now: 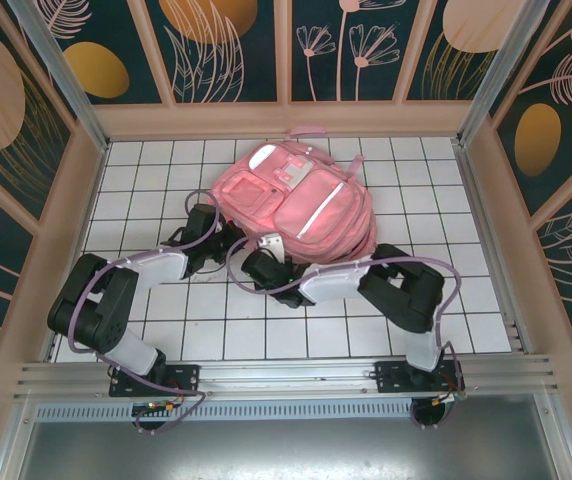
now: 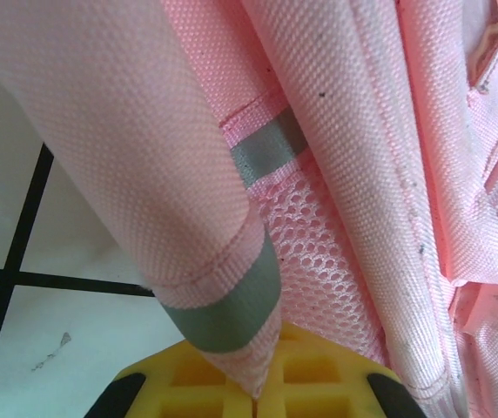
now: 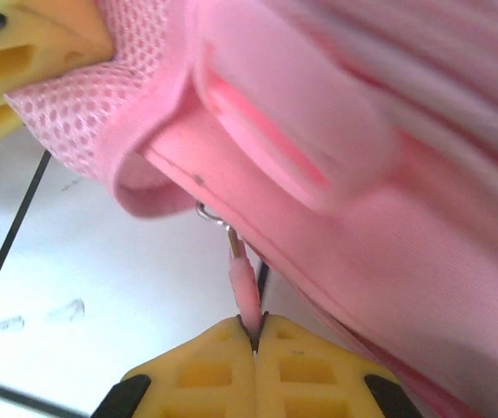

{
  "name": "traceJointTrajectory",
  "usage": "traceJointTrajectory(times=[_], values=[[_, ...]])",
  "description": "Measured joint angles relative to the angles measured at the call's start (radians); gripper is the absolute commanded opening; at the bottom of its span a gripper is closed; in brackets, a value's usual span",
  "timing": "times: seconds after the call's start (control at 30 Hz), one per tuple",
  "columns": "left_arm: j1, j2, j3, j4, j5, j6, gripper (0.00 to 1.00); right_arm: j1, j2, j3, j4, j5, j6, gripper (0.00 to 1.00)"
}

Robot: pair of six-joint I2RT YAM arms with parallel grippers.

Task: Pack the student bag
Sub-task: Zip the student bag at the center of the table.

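Note:
The student bag (image 1: 301,205), a large pink backpack with pale front patches, lies on the white tiled table. My left gripper (image 1: 218,226) is at the bag's near left edge, shut on a fold of its pink mesh side pocket (image 2: 306,261) trimmed with a grey band (image 2: 227,309). At the bag's near edge, my right gripper (image 1: 262,248) is shut on the pink zipper pull (image 3: 245,292), whose metal ring (image 3: 210,213) hangs from the bag's zipper seam. The left gripper's yellow fingers (image 3: 18,52) show at the upper left of the right wrist view, pinching the mesh.
The white tiled table (image 1: 216,320) is ringed by tall patterned walls (image 1: 36,210). Both arms' dark elbows (image 1: 96,300) (image 1: 406,290) rest low near the front rail. Open tiles lie left and right of the bag.

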Motion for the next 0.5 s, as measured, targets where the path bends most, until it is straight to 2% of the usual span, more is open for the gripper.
traceJointTrajectory(times=[0.27, 0.5], values=[[0.01, 0.0, 0.02, -0.045, -0.013, 0.026, 0.0, 0.015, -0.144, -0.139, -0.059, 0.041, 0.1, 0.0], [0.107, 0.0, 0.046, -0.082, -0.04, 0.068, 0.0, 0.015, -0.278, -0.264, -0.197, 0.093, 0.18, 0.0]])
